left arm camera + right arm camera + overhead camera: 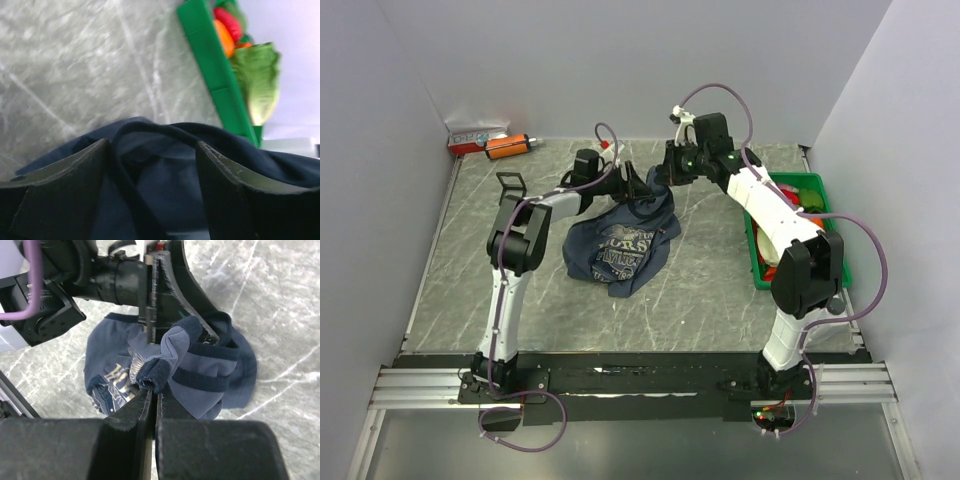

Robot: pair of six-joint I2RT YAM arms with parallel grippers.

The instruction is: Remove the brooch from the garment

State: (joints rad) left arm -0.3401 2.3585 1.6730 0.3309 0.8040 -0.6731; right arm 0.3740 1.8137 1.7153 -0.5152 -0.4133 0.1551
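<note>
The navy garment [618,248] lies crumpled on the table with its "HORSES" print up, and its far edge is lifted. My right gripper [663,180] is shut on a fold of the dark trim [154,373] and holds it up. My left gripper [640,186] comes in from the left. Its fingers [75,185] stand wide apart, with loose navy fabric [165,175] and a trim band between them. In the right wrist view the left gripper's fingers [175,285] sit just behind the lifted fold. The brooch is not visible in any view.
A green bin [756,245] of toy vegetables stands at the right, under the right arm; it also shows in the left wrist view [210,75] with a lettuce [257,80]. An orange cylinder [507,146] and a white-red box [475,135] lie at the back left corner.
</note>
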